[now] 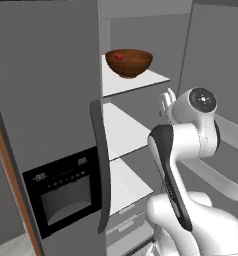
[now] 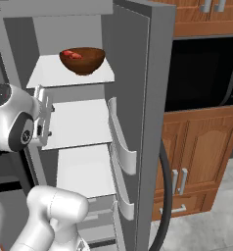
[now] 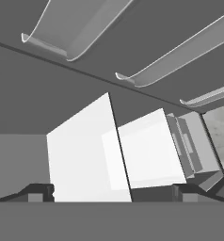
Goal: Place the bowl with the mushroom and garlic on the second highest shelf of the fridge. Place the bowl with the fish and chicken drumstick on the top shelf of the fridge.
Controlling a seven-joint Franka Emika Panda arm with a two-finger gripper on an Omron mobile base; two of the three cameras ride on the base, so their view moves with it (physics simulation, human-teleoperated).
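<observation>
The fridge (image 1: 51,100) stood open, with its right door swung wide and its white shelves showing. A dark brown bowl (image 1: 128,62) with red food sat on the top shelf (image 1: 141,80), near the front edge. That looked like the bowl with the fish and chicken drumstick, so that part of the task seemed done. The second highest shelf (image 2: 79,122) was bare and white.

The gripper (image 2: 42,117) was up at the left side of the fridge, just in front of the second highest shelf. In the hand view its two dark fingertips (image 3: 38,192) stood far apart with nothing between them, so the pincer was wide and held nothing.

The small tan bowl with the mushroom and garlic was somewhere outside these pictures, so where it sat could not be told. It was probably light and stiff, with a smooth rim that might slip. A good hold would likely be to pinch the rim, one finger inside and one outside, and keep the bowl level so the food stayed in.
</observation>
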